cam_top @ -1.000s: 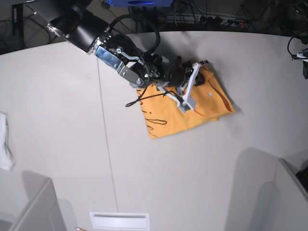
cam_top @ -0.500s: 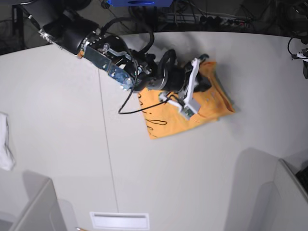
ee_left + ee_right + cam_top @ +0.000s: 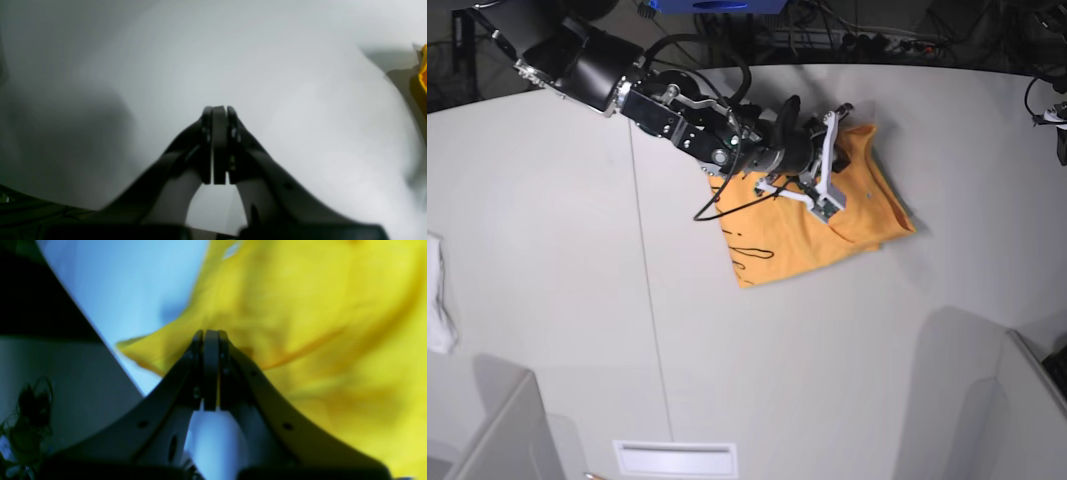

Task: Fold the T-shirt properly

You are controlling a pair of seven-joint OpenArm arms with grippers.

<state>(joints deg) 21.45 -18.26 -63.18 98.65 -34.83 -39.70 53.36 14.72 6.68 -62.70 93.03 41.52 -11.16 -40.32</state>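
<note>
Folding incomplete: T-shirt (image 3: 812,225) lying partly folded and uneven beneath right gripper (image 3: 832,165), clenched empty; left gripper (image 3: 219,110) clenched empty, hovering clear; folding remaining.

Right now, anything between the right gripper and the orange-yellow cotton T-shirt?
Nothing visible. The right gripper is shut, directly over the partly folded orange-yellow cotton T-shirt, with only fabric beyond its tips. The wrist view is too blurred to tell whether it touches the cloth.
</note>
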